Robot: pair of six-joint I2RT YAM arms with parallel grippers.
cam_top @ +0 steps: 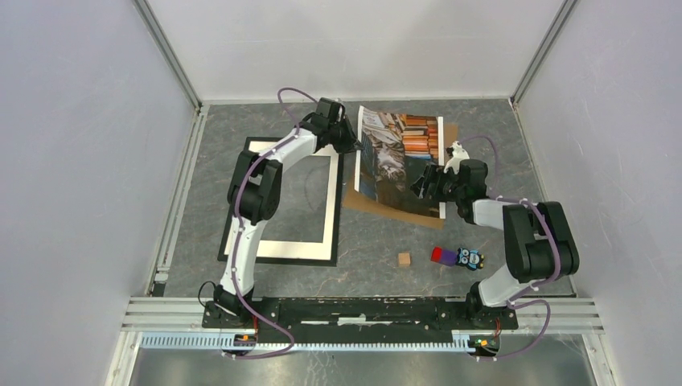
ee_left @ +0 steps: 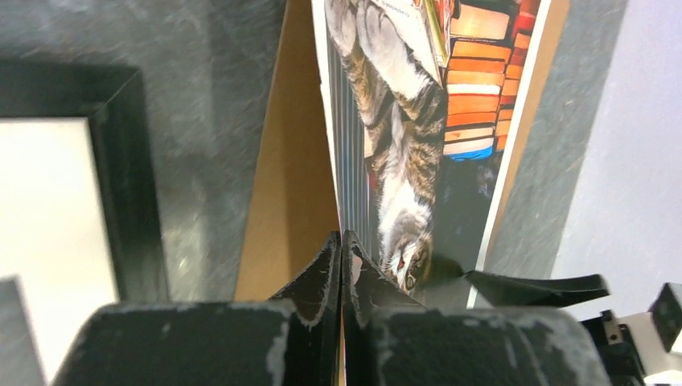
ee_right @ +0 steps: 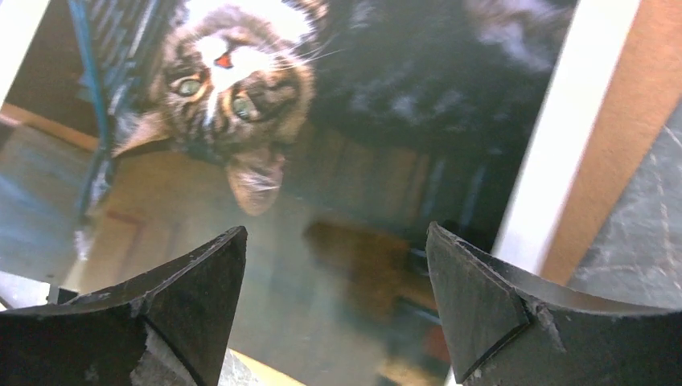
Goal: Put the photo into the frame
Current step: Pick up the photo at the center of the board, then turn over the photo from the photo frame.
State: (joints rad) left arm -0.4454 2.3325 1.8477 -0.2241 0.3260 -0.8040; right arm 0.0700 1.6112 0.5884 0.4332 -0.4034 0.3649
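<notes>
The photo (cam_top: 398, 153), a tabby cat in front of bookshelves with a white border, lies on a brown backing board (cam_top: 394, 207) at the back middle. My left gripper (cam_top: 354, 145) is shut on the photo's left edge (ee_left: 334, 161), which is lifted off the board (ee_left: 293, 177). In the left wrist view the fingertips (ee_left: 343, 237) press flat together on the sheet. The black frame (cam_top: 277, 259) with its white mat (cam_top: 334, 201) lies flat to the left. My right gripper (cam_top: 420, 183) hovers open over the photo's near part (ee_right: 362, 121), with nothing between its fingers (ee_right: 336, 241).
A small wooden cube (cam_top: 404, 259), a red and purple block (cam_top: 441, 256) and a little owl figure (cam_top: 471, 258) sit on the grey tabletop near the right arm. White walls close in the table on three sides.
</notes>
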